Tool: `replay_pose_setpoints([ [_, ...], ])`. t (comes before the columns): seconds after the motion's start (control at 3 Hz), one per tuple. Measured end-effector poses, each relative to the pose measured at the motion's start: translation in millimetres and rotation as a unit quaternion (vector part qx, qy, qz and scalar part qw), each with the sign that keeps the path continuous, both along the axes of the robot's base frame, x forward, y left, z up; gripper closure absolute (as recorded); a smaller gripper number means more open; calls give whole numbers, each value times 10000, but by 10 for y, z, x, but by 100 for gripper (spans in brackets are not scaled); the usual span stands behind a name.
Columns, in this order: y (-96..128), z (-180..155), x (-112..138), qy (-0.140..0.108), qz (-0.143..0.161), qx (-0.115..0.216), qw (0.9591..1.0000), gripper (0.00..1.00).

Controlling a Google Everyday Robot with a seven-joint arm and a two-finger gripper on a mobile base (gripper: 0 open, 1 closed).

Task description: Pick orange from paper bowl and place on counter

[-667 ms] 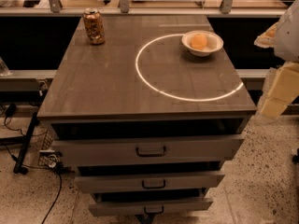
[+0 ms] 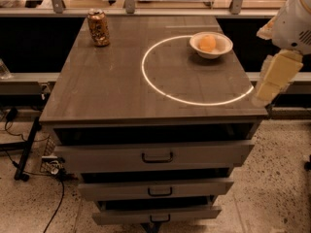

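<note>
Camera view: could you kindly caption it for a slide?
Orange sits in paper bowl on counter; gripper hangs beside the counter's right edge.

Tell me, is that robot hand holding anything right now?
Nothing that shows. The gripper hangs beside the counter's right edge, apart from everything on it; the orange sits in the paper bowl.

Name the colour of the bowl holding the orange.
The paper bowl is white, camera view; the gripper hangs right of the counter.

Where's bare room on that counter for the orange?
The middle and front of the counter, between the can and the bowl holding the orange. Crowded only at the back, by the can and the bowl; the hand hangs beside the right edge.
</note>
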State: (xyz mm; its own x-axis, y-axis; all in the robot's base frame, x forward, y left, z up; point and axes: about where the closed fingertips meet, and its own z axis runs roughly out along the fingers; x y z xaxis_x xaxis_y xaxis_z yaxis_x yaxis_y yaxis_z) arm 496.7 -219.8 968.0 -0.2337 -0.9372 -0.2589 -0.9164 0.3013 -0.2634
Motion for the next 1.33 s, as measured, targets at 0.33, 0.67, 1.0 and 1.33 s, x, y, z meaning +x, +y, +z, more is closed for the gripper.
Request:
replay_pose_setpoints([
  [0.33,-5,-33,526,-166,-40,262,9995,0],
  [0.67,-6,-101,1501,-611,-310,629,9957,0],
  [1.0,-6,-101,1501,-611,-310,629,9957,0],
  [1.33,39,-234,1672,-571,-411,964,9929,0],
])
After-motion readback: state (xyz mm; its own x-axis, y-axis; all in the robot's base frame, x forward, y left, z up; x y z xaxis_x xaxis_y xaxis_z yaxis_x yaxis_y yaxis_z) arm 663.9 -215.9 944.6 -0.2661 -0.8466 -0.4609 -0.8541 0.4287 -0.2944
